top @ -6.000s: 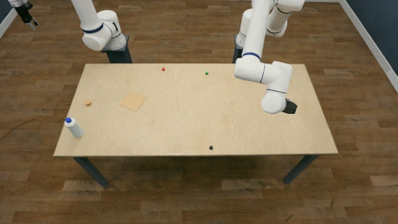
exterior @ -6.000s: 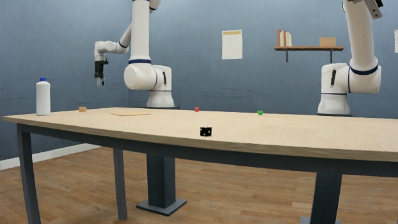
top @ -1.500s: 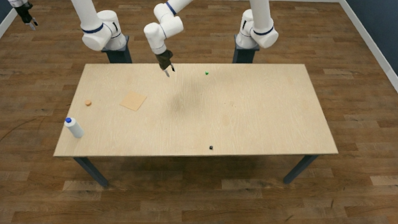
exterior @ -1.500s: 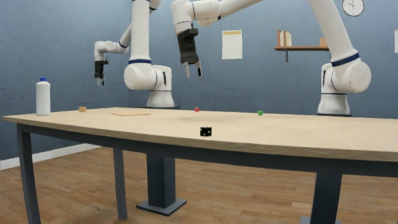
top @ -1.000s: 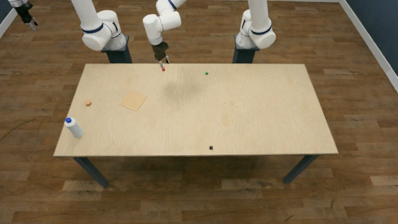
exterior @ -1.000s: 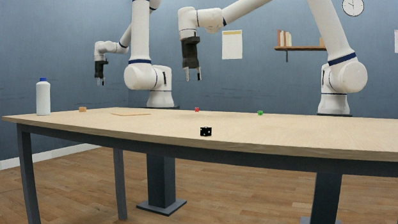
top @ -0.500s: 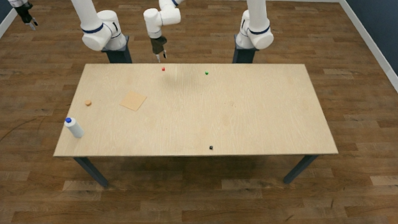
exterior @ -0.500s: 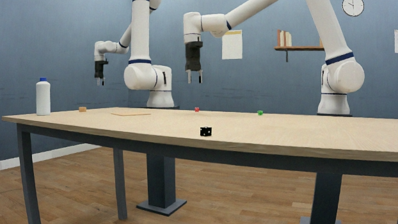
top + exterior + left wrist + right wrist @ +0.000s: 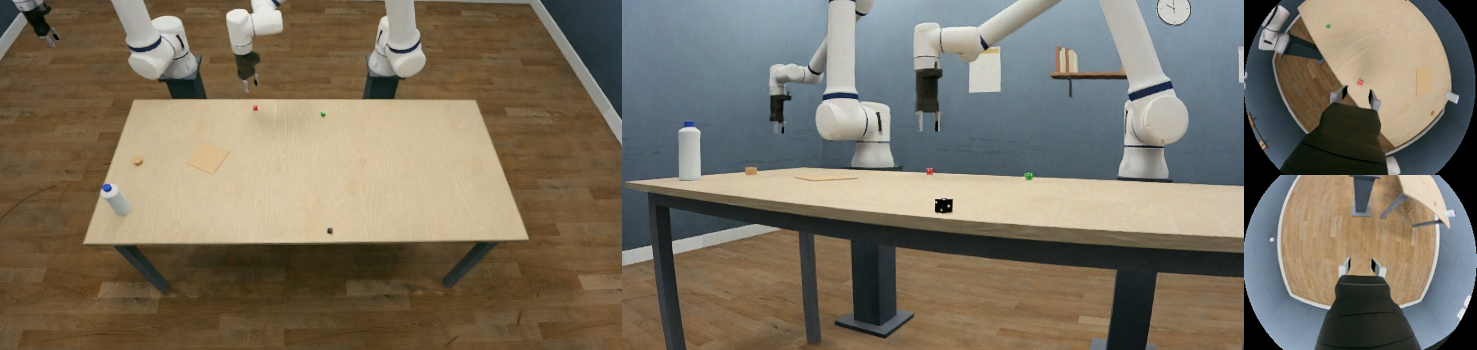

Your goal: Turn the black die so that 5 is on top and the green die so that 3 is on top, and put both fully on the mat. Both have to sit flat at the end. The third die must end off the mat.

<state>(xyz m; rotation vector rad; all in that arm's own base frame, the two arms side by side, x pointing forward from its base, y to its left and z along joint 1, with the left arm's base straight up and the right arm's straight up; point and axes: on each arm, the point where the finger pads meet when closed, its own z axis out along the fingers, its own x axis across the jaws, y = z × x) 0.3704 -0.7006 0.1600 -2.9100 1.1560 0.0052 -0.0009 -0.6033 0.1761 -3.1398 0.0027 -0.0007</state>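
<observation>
Black die (image 9: 330,230) (image 9: 943,205) is sitting at the table's (image 9: 400,175) (image 9: 1072,205) (image 9: 1381,47) (image 9: 1420,187) six o'clock from above, green die (image 9: 323,114) (image 9: 1028,176) (image 9: 1328,26) at twelve, mat (image 9: 207,158) (image 9: 826,178) (image 9: 1424,81) at nine; left end effector (image 9: 251,87) (image 9: 929,129) (image 9: 1358,94) and right end effector (image 9: 54,41) (image 9: 779,130) (image 9: 1360,262) are hanging wide open, holding nothing, presumably keeping grasping room.

A pale wooden surface (image 9: 400,175) (image 9: 1072,205) (image 9: 1389,47) (image 9: 1420,187) is seen from above. The black die (image 9: 330,230) (image 9: 943,205) is set near the edge at the bottom, while the red die (image 9: 255,108) (image 9: 929,171) (image 9: 1360,83) and green die (image 9: 323,114) (image 9: 1028,176) (image 9: 1328,26) are placed near the opposite edge, well apart. All three are located off the tan mat (image 9: 208,158) (image 9: 826,178) (image 9: 1424,81). A blue-capped white bottle (image 9: 116,200) (image 9: 689,154) (image 9: 1452,97) (image 9: 1450,213) and a small tan disc (image 9: 138,160) (image 9: 751,171) (image 9: 1432,112) (image 9: 1435,203) are seen towards the left edge. The left end effector (image 9: 251,86) (image 9: 929,129) (image 9: 1358,91) is seen near the red die, its fingers parted; the right end effector (image 9: 53,41) (image 9: 779,131) (image 9: 1360,262) is shown in the upper left corner, fingers also parted.
</observation>
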